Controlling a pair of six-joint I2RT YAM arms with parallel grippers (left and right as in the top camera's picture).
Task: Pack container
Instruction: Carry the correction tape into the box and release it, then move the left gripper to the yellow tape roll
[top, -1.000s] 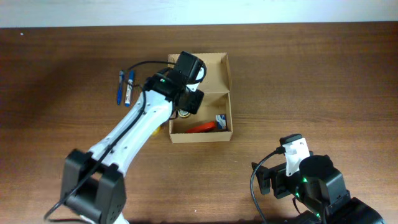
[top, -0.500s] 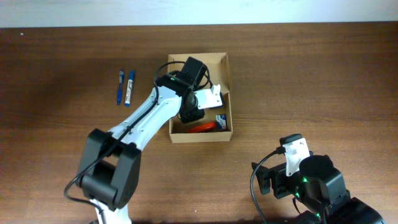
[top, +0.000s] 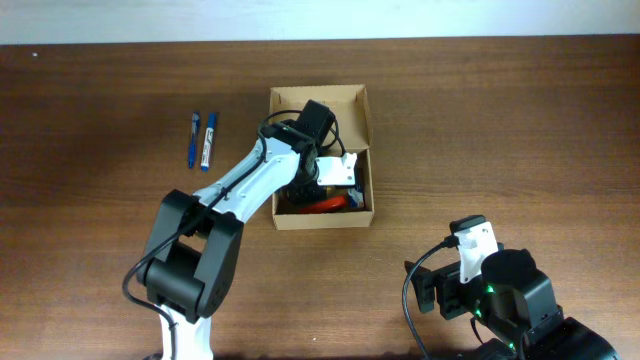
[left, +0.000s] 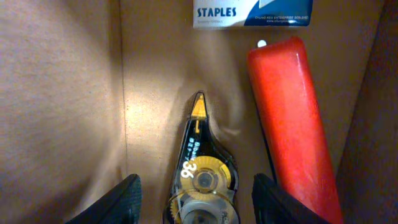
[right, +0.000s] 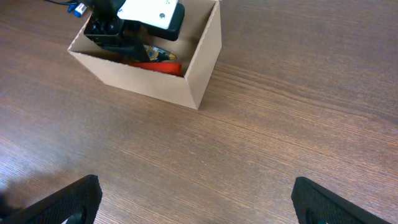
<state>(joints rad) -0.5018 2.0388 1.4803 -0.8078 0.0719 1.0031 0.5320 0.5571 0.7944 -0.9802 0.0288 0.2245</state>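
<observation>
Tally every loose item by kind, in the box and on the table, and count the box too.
blue pens: 2
staples box: 1
correction tape dispenser: 1
red oblong item: 1
cardboard box: 1
Total: 6

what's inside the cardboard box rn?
In the container: a correction tape dispenser, a red item and a Staples pack on the floor, the open left tool straddling the dispenser. The arm hides the rest from overhead.

Container (left: 62, 93) and staples box (left: 252, 14) partly off-frame
</observation>
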